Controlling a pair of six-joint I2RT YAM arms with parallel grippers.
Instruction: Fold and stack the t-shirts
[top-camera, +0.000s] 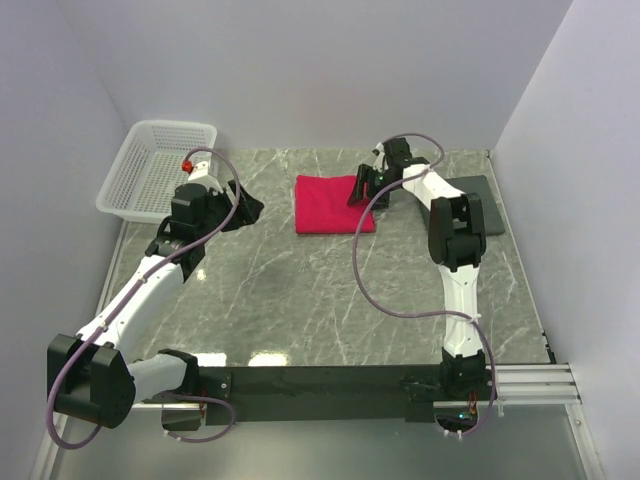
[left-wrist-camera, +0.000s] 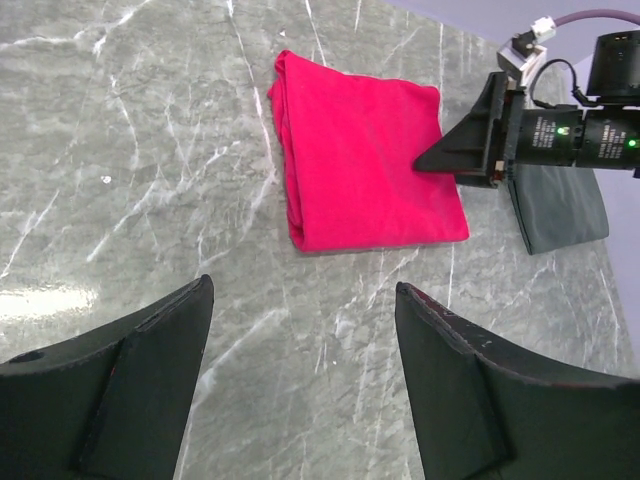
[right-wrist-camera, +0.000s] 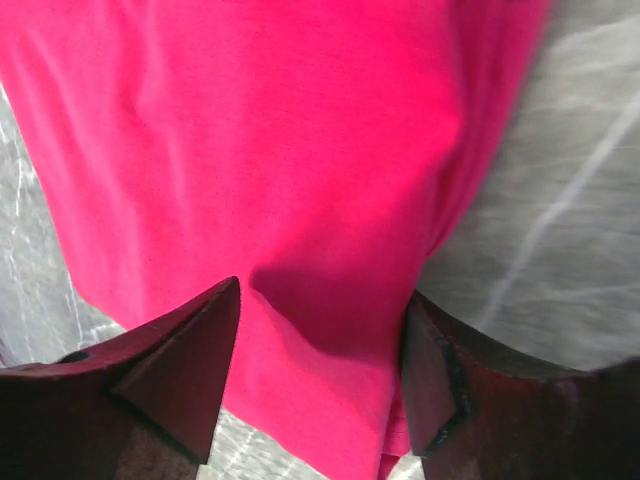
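Note:
A crimson t-shirt (top-camera: 333, 203) lies folded into a rectangle on the marble table, at the far middle. It also shows in the left wrist view (left-wrist-camera: 370, 170) and fills the right wrist view (right-wrist-camera: 280, 150). My right gripper (top-camera: 362, 186) is open, its jaws spread just above the shirt's right edge (right-wrist-camera: 320, 300), holding nothing. My left gripper (top-camera: 245, 208) is open and empty, to the left of the shirt, over bare table (left-wrist-camera: 300, 290).
A white mesh basket (top-camera: 160, 168) stands at the far left corner. A dark grey mat (top-camera: 480, 205) lies right of the shirt, also seen in the left wrist view (left-wrist-camera: 560, 210). White walls enclose the table.

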